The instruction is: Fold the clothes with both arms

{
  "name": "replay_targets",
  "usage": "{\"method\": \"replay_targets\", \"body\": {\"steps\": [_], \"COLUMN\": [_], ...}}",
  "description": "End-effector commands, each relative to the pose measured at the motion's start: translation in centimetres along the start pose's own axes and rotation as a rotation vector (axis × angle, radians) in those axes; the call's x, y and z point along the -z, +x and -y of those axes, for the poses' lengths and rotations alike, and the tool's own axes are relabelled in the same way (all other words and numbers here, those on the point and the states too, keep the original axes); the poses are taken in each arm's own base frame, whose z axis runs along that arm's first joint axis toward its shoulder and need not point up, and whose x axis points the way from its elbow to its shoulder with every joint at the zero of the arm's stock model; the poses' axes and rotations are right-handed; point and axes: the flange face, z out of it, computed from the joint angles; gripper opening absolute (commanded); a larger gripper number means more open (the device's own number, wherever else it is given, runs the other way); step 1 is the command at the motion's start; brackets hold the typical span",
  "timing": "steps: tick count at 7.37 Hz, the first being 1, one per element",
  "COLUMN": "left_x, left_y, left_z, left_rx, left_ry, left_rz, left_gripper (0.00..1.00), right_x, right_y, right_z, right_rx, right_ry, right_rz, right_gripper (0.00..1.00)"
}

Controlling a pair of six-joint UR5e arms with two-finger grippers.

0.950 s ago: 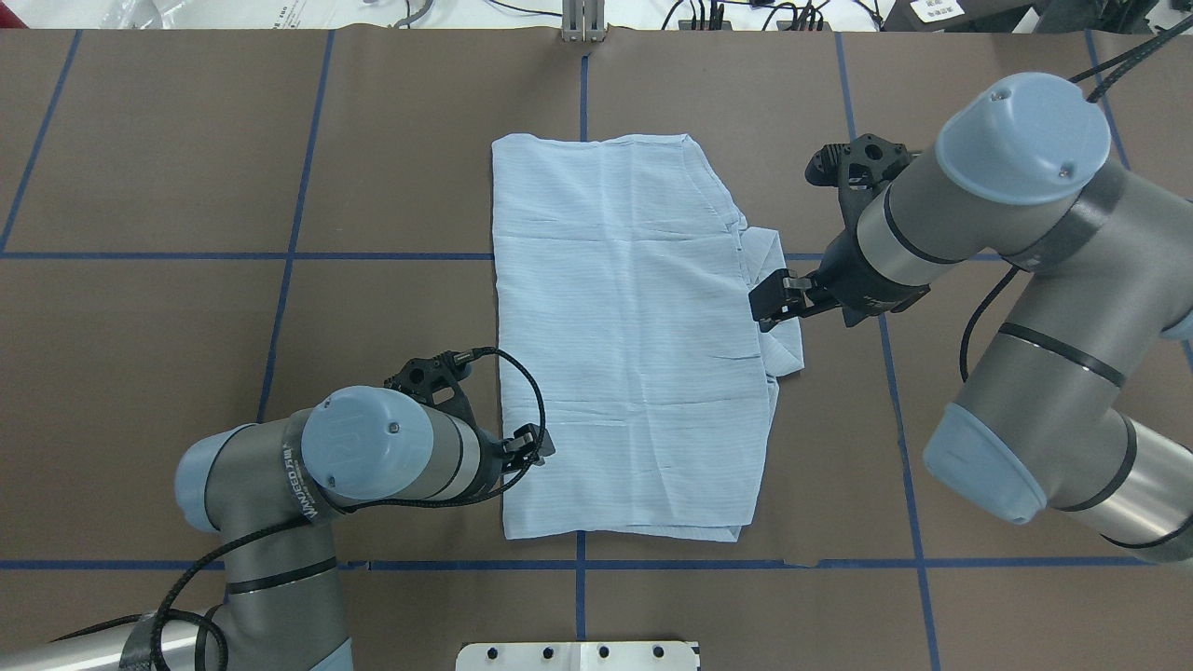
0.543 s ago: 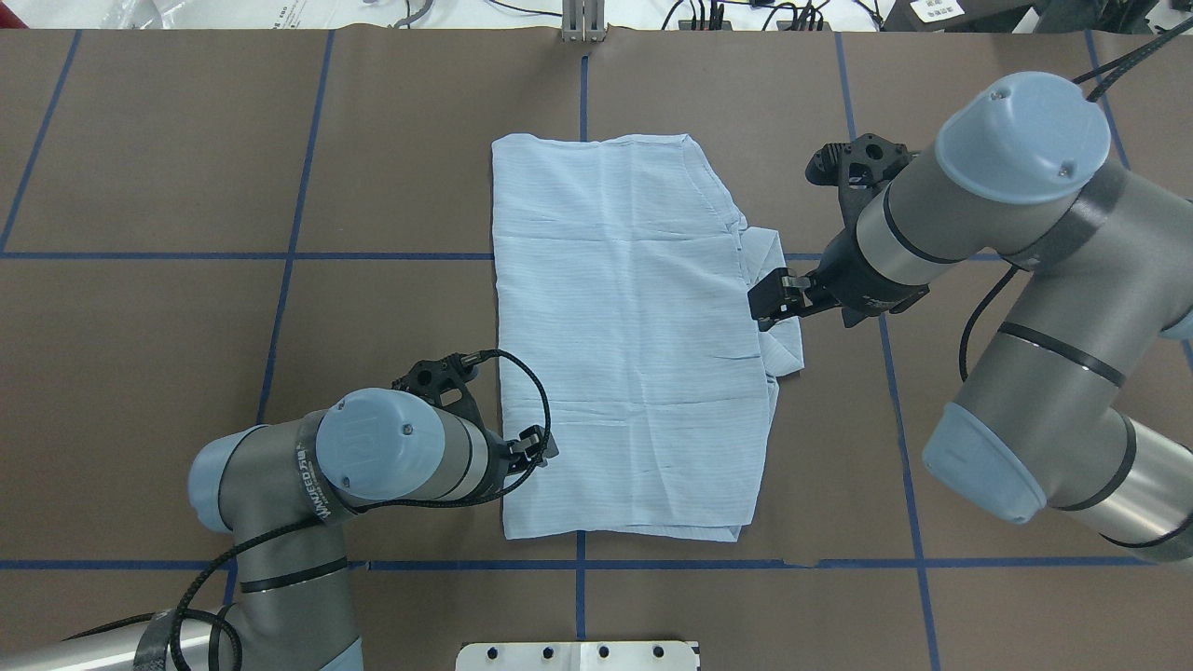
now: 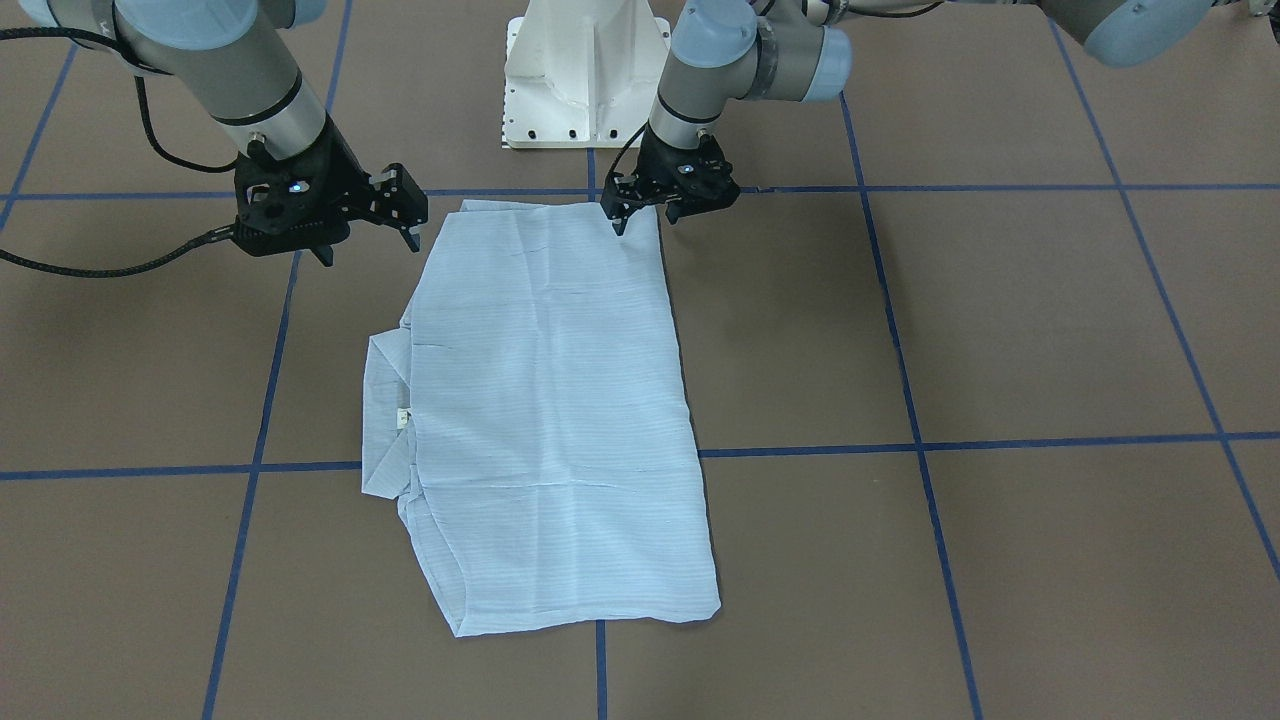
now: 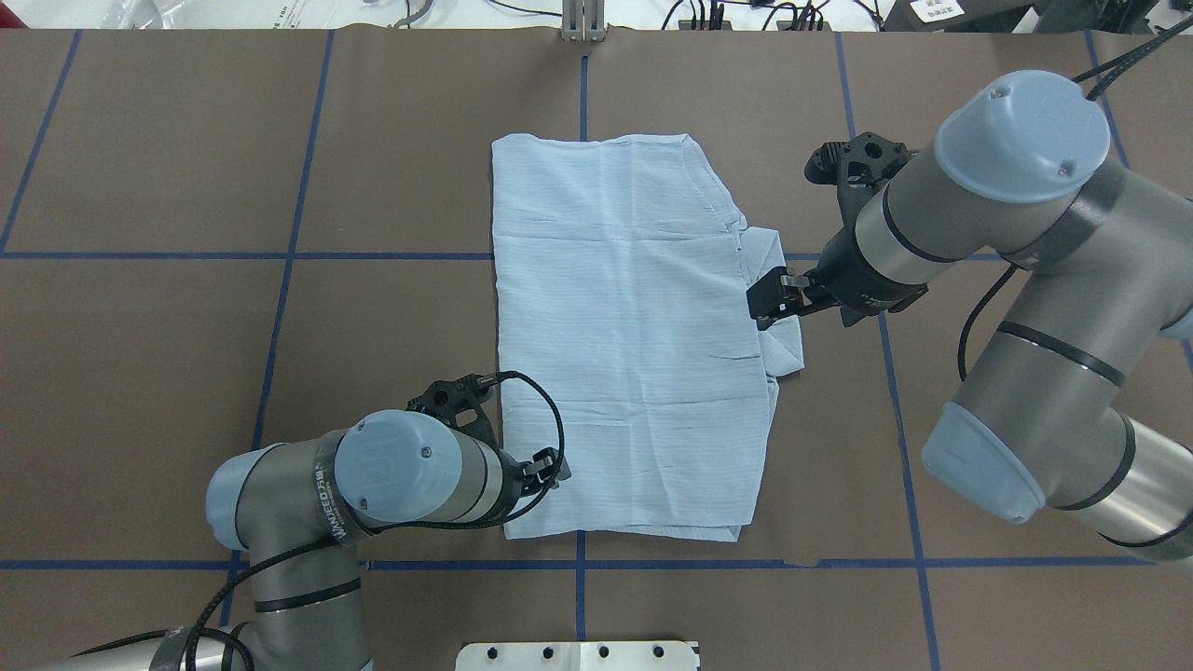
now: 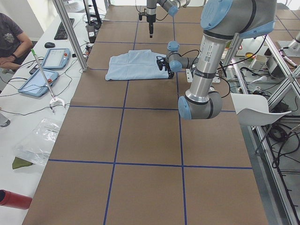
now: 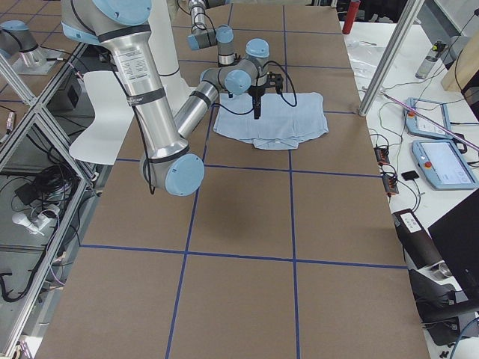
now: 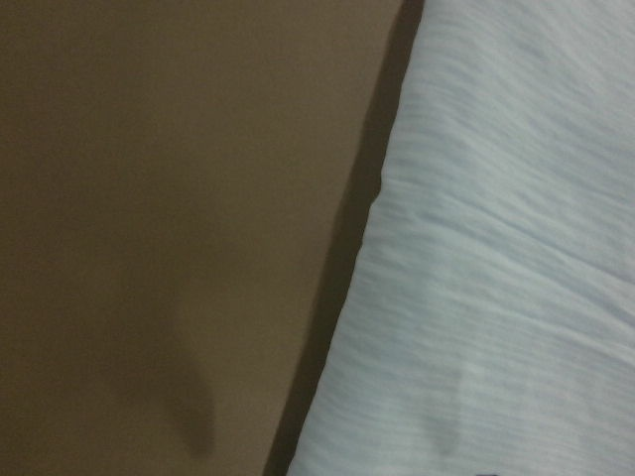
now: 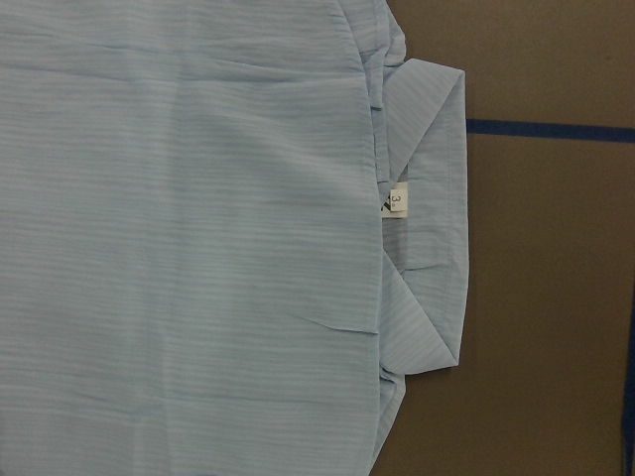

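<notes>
Garment: The pale blue striped shirt [image 4: 634, 354] lay flat on the brown table [image 4: 140, 373], at its centre, over the crossing of the blue tape lines [image 4: 280, 255].
Shape: It formed a long rectangle. No sleeve showed at its outline. The collar [image 8: 437, 198], with a small white label [image 8: 395, 201], stuck out at the robot's right-hand edge.
Done: Judging by that outline, the sleeves and sides had been turned in, so the lengthwise folds looked finished.
Left to do: The panel was long and single, so at least one cross fold appeared to remain. The loose collar might also need tidying.
Left gripper: The left gripper [image 3: 645, 218] was low at the shirt's near left corner, fingers apart. One fingertip sat at the cloth's edge, but contact could not be told. No cloth was lifted.
Right gripper: The right gripper [image 4: 766, 306] hung above the collar side, clear of the cloth, jaws apart and holding nothing.
Wrist views: The left showed only the shirt's edge against the table. The right showed the collar region from above. Neither showed any fingers.
</notes>
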Motion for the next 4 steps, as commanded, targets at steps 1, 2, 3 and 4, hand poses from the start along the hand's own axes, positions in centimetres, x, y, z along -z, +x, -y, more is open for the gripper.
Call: {"method": "replay_targets", "body": {"steps": [1,2,3,4], "left_x": [-0.20,-0.76,-0.98,-0.94], "left_y": [0.07,-0.29,-0.37,-0.29], "left_z": [-0.87,-1.62,-1.57,-1.60], "left_rx": [-0.006,-0.013,-0.012,-0.012], "left_ry": [-0.011,-0.021,-0.020,-0.020], "left_rz": [0.003,0.014,0.019,0.017], "left_gripper": [0.87,0.87,0.87,0.85], "right_x": [0.05,0.12,0.10,0.05], "right_y": [-0.06,0.03,-0.02,0.04], "right_z": [0.01,0.02,0.07,0.04], "right_rx": [0.000,-0.001,-0.001,-0.002], "right_ry": [0.001,0.002,0.002,0.000], "right_rz": [0.001,0.001,0.001,0.001], "right_gripper": [1.00,1.00,1.00,1.00]}}
